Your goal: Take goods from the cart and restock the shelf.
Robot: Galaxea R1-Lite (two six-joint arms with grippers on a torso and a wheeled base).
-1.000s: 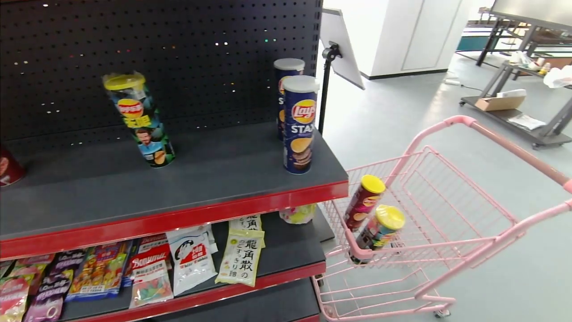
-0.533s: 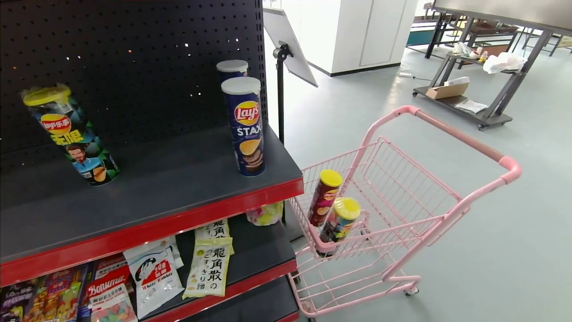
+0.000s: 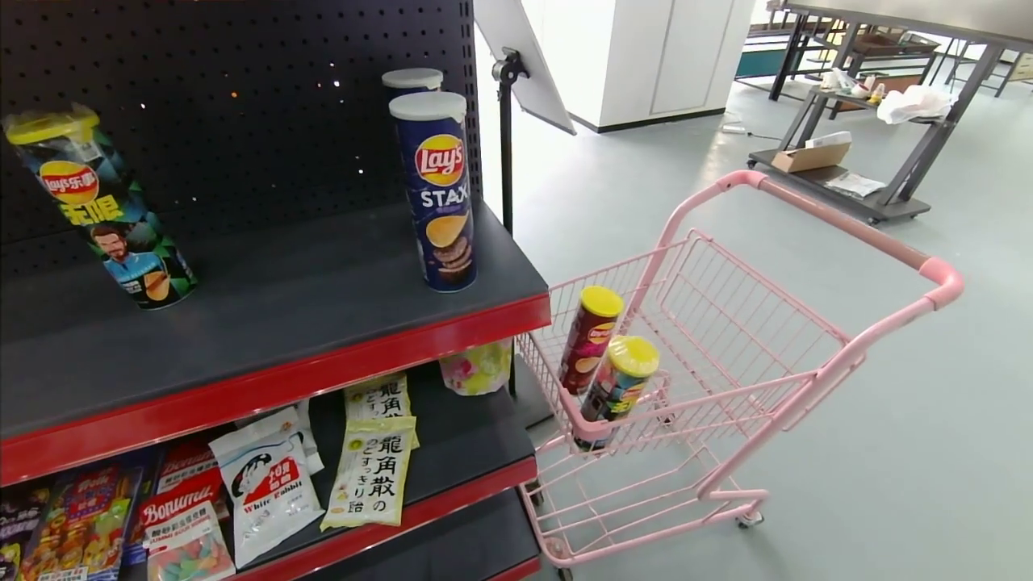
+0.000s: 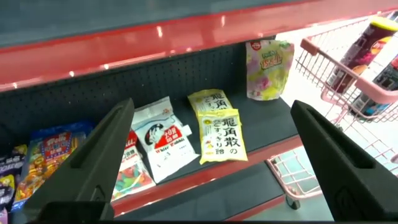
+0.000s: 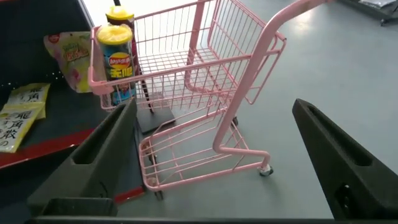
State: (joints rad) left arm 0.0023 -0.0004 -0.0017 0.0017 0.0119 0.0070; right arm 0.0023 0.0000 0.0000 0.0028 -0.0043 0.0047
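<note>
head view: cart [image 3: 839,219] holds two chip cans [image 3: 593,339]; left claw [image 4: 211,104], right claw [image 5: 214,102] gape empty.

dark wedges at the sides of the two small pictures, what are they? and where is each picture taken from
They are the robot's fingers. The large picture is from its head: chip cans stand on the shelf, two more cans sit in the pink cart. Each arm has a wrist camera: one looks past the left fingers at snack bags lower down, the other past the right fingers at the cart. Both pairs are spread open, holding nothing.
</note>
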